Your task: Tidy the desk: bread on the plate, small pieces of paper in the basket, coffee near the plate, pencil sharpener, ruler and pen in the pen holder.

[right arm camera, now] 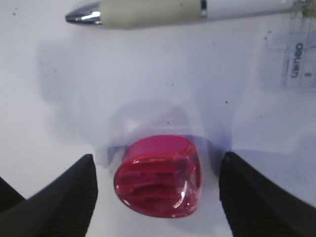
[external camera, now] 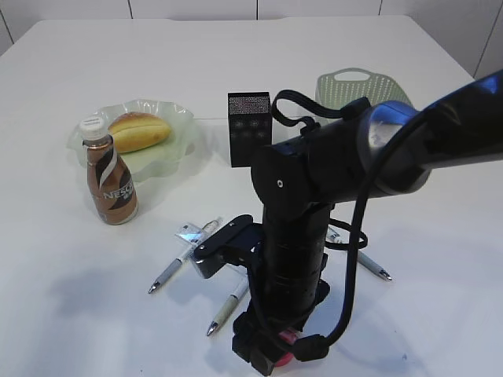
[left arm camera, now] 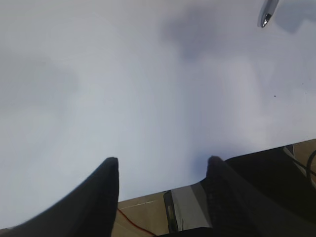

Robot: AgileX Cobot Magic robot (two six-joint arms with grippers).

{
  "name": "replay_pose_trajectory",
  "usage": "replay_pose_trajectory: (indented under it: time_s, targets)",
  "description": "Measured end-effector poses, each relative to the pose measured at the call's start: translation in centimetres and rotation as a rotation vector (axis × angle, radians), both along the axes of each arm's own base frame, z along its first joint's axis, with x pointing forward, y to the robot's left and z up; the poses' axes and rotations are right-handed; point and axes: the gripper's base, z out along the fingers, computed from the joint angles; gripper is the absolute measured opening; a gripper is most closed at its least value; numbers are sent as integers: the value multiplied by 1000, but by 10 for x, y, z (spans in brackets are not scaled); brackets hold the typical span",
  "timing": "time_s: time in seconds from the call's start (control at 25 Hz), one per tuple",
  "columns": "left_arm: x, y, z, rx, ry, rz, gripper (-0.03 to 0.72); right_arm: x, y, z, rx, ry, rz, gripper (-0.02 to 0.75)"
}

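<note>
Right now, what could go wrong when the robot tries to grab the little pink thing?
1. The right gripper is open with a finger on each side of the pink sharpener. The sharpener looks rounded and glossy, so it might slip or squirt out as the fingers close.
2. A pen and a clear ruler lie just beyond it. A shoved sharpener could knock them.
3. The arm partly hides the sharpener in the exterior view, so a miss may go unseen.
</note>
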Motion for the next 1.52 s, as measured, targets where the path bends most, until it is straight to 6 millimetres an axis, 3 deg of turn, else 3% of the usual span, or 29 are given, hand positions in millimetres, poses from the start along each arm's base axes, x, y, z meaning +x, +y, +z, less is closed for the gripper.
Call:
replay_pose_trajectory:
  time_s: [1.52]
  targets:
    - [0, 0, 0, 0, 0, 0, 394, 4, 2, -4, 0, -14, 26, 594]
